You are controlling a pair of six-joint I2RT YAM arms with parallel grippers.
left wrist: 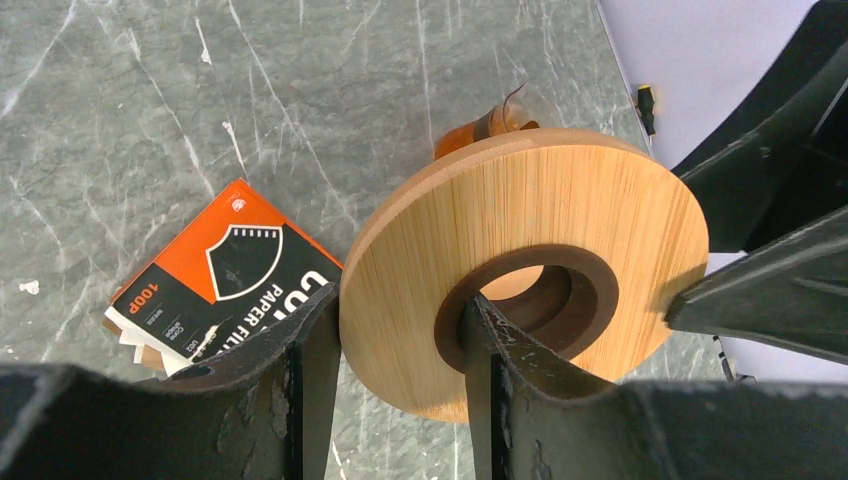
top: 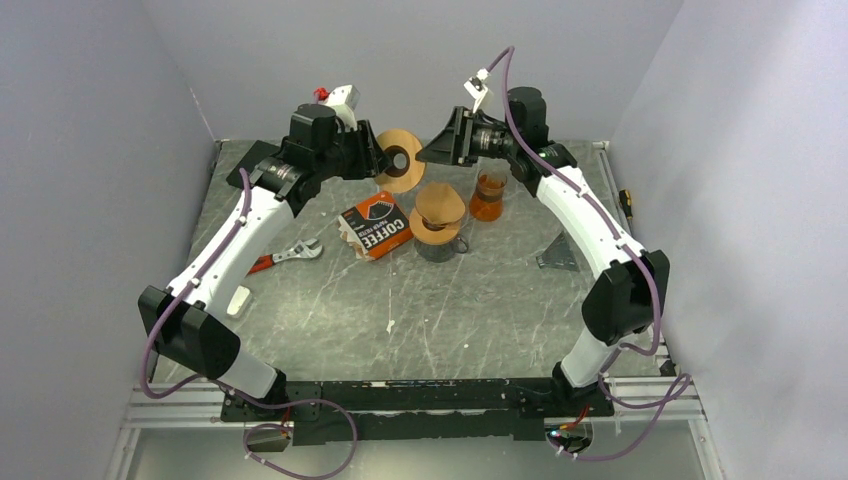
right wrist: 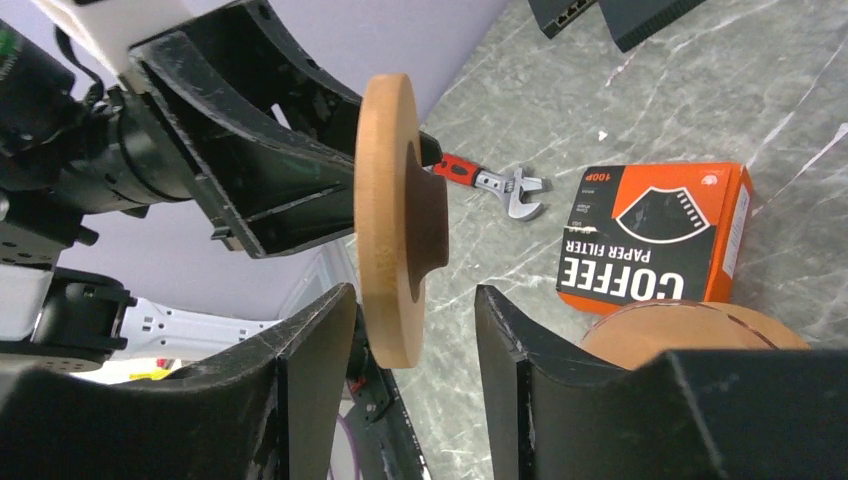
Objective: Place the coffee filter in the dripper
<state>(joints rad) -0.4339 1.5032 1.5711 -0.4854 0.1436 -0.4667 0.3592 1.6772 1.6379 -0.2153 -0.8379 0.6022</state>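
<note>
Left tool (left wrist: 398, 310) tight on wooden ring (left wrist: 520, 200), right tool (right wrist: 412, 295) half open; marbled table (left wrist: 150, 120), lilac walls (top: 400, 60).

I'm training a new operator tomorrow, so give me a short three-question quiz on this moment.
1. True or false: the left gripper grips the wooden ring with one finger through its hole.
2. In the top view, what lies on the table left of the coffee filter box? A: a wrench. B: a spoon. C: a kettle.
3. Fill in: the right gripper has its fingers on either side of the ring's ___, with gaps showing.

Key: 1 true; 2 A; 3 rim.
</note>
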